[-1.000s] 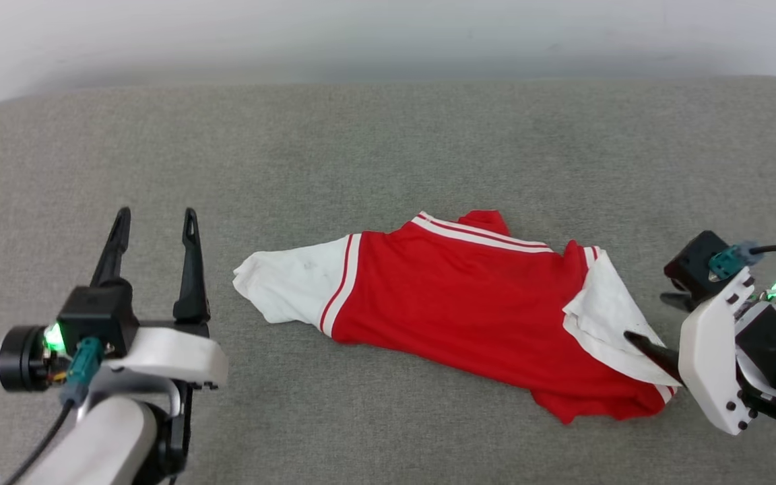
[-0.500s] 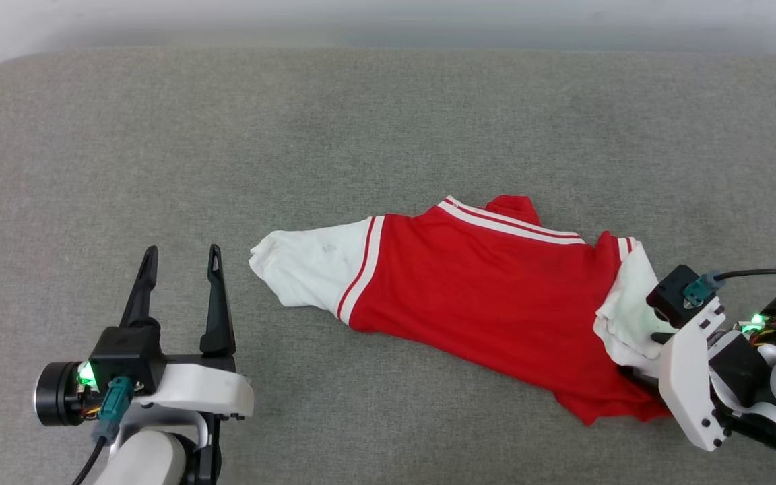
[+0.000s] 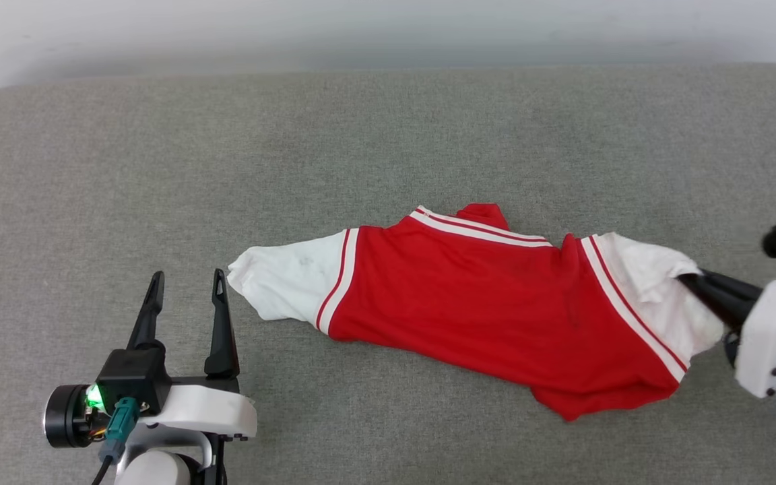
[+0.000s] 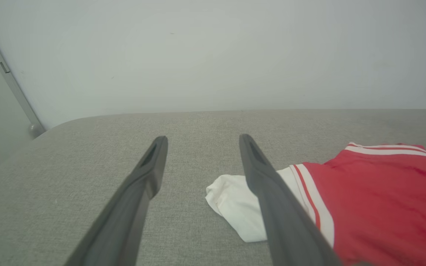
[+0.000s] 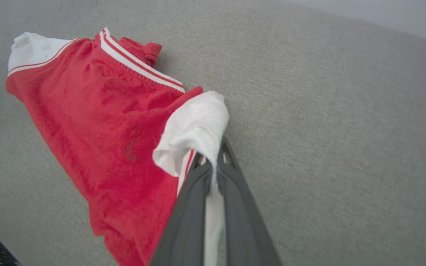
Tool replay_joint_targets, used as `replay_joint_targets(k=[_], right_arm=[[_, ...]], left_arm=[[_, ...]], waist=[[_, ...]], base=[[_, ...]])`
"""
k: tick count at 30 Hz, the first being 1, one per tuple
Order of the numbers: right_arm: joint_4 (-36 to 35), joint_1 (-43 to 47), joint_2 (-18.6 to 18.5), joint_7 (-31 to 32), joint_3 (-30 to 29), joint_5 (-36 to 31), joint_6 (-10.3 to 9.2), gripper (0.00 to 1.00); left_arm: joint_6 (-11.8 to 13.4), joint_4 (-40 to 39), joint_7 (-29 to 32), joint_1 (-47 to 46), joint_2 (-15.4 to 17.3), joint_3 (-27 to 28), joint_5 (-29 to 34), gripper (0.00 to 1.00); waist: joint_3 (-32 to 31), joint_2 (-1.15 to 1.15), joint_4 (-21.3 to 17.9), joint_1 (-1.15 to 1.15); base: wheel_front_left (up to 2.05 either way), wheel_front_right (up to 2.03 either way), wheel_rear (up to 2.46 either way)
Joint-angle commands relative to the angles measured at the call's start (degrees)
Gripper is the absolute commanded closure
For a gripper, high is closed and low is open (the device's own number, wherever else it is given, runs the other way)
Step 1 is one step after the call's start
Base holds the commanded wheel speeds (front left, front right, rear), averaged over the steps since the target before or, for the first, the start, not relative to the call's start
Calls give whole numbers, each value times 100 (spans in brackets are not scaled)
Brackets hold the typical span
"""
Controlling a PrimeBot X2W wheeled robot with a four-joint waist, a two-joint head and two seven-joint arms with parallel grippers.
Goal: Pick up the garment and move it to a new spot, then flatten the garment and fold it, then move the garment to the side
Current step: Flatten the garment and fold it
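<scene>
- Head view is showing the left fingers (image 3: pixel 218 316) standing wide apart at the lower left. They are holding nothing and hovering over the grey surface (image 3: pixel 388 121), with their tips sitting just beside the shirt's left sleeve (image 3: pixel 273 286) and not touching it.
- Left wrist view is showing the same. The left fingers (image 4: pixel 261 177) are spread, and the white sleeve end (image 4: pixel 231 207) is lying on the surface partly behind the right-hand one.
- The shirt (image 3: pixel 482 303) is lying mid-surface, stretching from left to right. Its red body is wrinkling, its lower edge is bunching toward the right, and the striped collar trim (image 3: pixel 475 229) is folding over at the far side. Most of it is resting on the surface rather than hanging.
- The right sleeve (image 3: pixel 651 289) is being pinched. The right fingers (image 3: pixel 718 296) are pressing fully together on its white edge at the right of the head view. In the right wrist view, white fabric (image 5: pixel 198 129) is bunching over the tips of the right fingers (image 5: pixel 235 192) and trailing down between them.
- Judging by this, the task is sitting at the flattening step. A grip for the unfolding is looking made on one sleeve, but the shirt is not being carried to a new spot.
- Folding and setting the shirt aside are both waiting to be done, and the free left fingers are looking well placed to take the other sleeve.
</scene>
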Motion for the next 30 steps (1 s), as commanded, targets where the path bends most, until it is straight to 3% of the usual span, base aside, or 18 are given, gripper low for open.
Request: replay_joint_targets(k=[1, 8, 16, 17, 18, 19, 26, 30], right_arm=[[103, 160, -5, -136, -213, 80, -3, 100], [1257, 716, 212, -432, -1254, 326, -3, 100], [2604, 944, 656, -425, -1466, 7, -8, 100], [2653, 922, 694, -504, -1493, -40, -8, 89], [2668, 884, 718, -601, -1536, -81, -8, 51], [2659, 840, 711, -728, -1584, -142, -7, 0], [2172, 867, 713, -1701, -1997, -887, -4, 0], [1600, 1017, 900, -2036, -2498, -1435, -3, 0]], left_arm=[[-54, 10, -23, 26, -39, 49, 60, 0], [-294, 51, -20, -76, -233, 225, 272, 0], [-487, 142, -20, -58, -415, 444, 458, 0], [-509, 165, -20, -38, -441, 470, 482, 0], [-533, 190, -20, -15, -459, 495, 495, 0], [-547, 219, -20, 3, -470, 524, 518, 0], [-718, 441, -20, -83, -349, 668, 642, 0], [-869, 613, 33, -295, -189, 642, 648, 0]], waist=[[37, 0, 2, 0], [218, 0, 73, 0], [294, 0, 108, 0], [270, 0, 99, 0], [242, 0, 88, 0], [204, 0, 73, 0], [-118, 0, -39, 0], [-219, 0, -95, 0]], base=[[0, 0, 0], [0, 0, 0], [0, 0, 0], [0, 0, 0], [0, 0, 0], [0, 0, 0], [0, 0, 0], [0, 0, 0]])
